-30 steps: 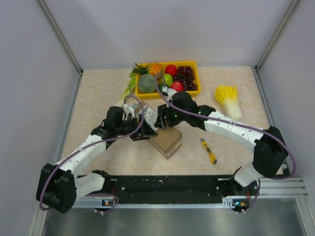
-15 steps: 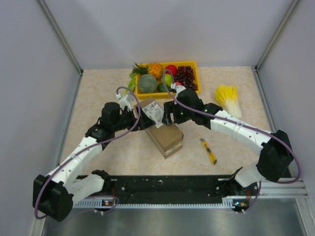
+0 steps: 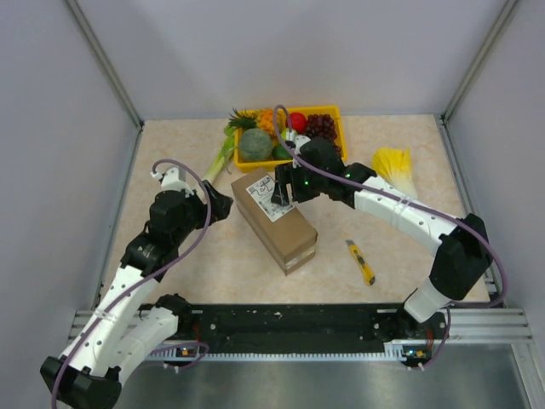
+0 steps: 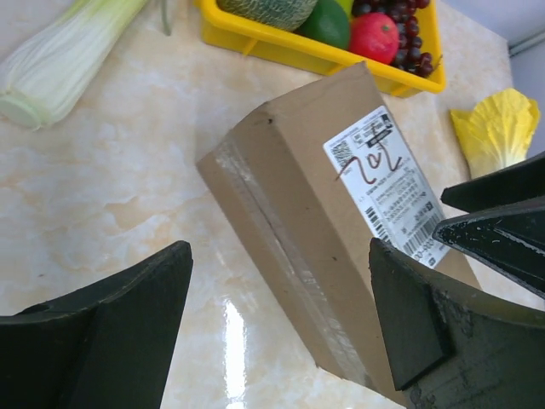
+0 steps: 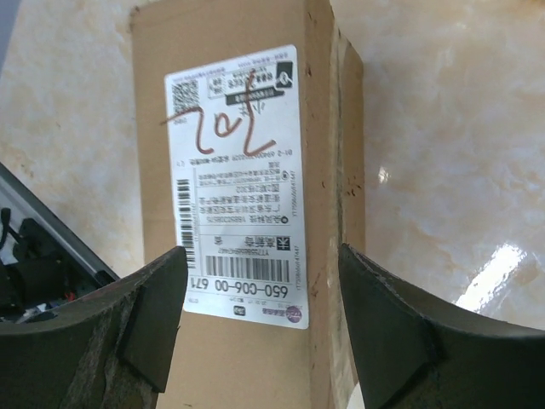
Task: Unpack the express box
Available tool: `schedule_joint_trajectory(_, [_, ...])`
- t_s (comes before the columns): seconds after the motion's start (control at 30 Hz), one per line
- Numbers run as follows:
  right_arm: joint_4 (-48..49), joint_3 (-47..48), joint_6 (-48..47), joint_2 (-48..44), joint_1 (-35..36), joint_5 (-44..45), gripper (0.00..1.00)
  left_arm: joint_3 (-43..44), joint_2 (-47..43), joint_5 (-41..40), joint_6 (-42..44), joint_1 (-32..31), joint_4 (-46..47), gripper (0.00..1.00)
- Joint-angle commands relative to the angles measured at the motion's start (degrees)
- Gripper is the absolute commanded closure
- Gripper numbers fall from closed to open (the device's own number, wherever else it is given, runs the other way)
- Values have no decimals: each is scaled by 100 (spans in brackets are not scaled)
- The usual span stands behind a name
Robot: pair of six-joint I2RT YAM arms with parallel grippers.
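**Top view.** The box (image 3: 285,232) now lies flat at the middle of the table (image 3: 221,268), its long axis running from 11 to 5 o'clock and its label (image 3: 271,194) facing up. A second ago it stood tipped up between both grippers. Your left gripper (image 3: 223,204) has drawn back to the box's 9 o'clock and is clear of it, fingers spread, holding nothing. Your right gripper (image 3: 283,189) hangs over the labelled far end, also spread and pinching nothing. Judgement: the box has been laid down and released. It looks sealed, so the unpacking proper has not begun. The knife (image 3: 360,262) lies at the box's 4 o'clock, well apart from both grippers.

**Left wrist view.** The fingers (image 4: 111,332) stand wide apart, with the box beyond them rather than between them. A taped seam (image 4: 281,256) runs along the long edge nearest you. The tray (image 4: 255,38) sits at 12 o'clock, near the box's far corner but apart from it.

**Right wrist view.** The fingers (image 5: 145,315) frame the label from above. Whether they touch the cardboard cannot be told.

**Room.** Open tabletop lies from the box's 5 to 8 o'clock. The far side is crowded: leek (image 3: 220,158) at 11, tray at 12, cabbage (image 3: 394,170) at 2. Work from the near side.
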Motion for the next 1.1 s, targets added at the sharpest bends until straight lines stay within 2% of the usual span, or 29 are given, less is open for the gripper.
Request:
schedule_joint_trajectory(0.0, [-178,280,-138,132,4,58,30,241,8,-258,116,93,-318,11])
schedule_joint_trajectory(0.13, [-204,306,-217,97,4,532,28,198,26,49,177,119,-257,10])
schedule_joint_trajectory(0.33, [-257,219,-428,290,39,709,27,180,87,164,177,137,-257,10])
schedule_joint_trajectory(0.6, [-354,280,-833,458,619,779,27,224,193,174,20,216,-484,10])
schedule_joint_trajectory(0.87, [-354,245,-648,317,1234,1728,42,233,88,-539,-543,400,-1144,10])
schedule_joint_trajectory(1.07, [-363,210,-692,352,1752,2369,43,171,-62,-626,-894,506,-1381,10])
